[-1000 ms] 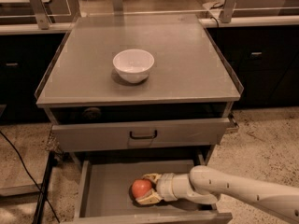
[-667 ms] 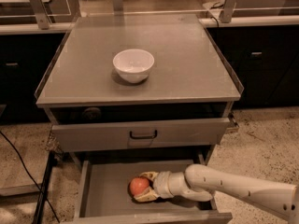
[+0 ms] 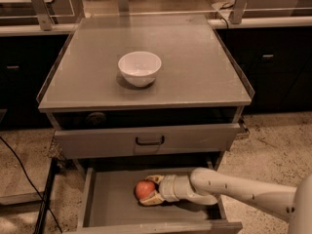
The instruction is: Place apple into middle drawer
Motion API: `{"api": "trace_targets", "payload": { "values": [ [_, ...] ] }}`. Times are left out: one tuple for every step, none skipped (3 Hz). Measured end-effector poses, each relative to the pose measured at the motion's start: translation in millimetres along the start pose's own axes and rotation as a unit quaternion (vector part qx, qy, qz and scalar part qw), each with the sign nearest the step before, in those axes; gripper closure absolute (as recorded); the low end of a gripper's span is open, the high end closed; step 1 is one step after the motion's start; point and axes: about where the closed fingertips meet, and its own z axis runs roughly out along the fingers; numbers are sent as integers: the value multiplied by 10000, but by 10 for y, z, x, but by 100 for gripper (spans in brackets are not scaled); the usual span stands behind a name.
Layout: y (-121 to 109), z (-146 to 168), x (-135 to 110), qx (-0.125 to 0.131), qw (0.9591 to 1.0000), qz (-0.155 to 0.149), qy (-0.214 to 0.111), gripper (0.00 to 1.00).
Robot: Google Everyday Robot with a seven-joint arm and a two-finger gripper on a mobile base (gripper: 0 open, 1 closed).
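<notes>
The claw [image 3: 152,190] is down inside the open middle drawer [image 3: 109,206], its two pale fingers [image 3: 155,179] clasped on the apple [image 3: 143,189] from the right. The apple sits low, at or just above the drawer floor, a little left of centre; whether it touches I can't say. The arm [image 3: 234,189] reaches in from the near right, over the drawer's right wall.

The apple looks firm, smooth and rounded, light enough for this grip. It could roll once freed, and bruise if dropped, so a hold across its widest part suits it best.

Above, the drawer with the black handle [image 3: 149,141] is pushed in. On the worktop [image 3: 204,72] a white bowl [image 3: 140,68] stands left of centre.
</notes>
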Motion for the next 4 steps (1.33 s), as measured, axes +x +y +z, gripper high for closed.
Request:
{"api": "trace_targets", "payload": {
  "values": [
    [-58, 63, 73, -34, 10000, 51, 64, 100],
    [-64, 68, 79, -36, 10000, 53, 71, 85],
    [-64, 68, 79, -36, 10000, 53, 70, 61],
    [-63, 68, 79, -36, 10000, 53, 70, 37]
  ]
}}
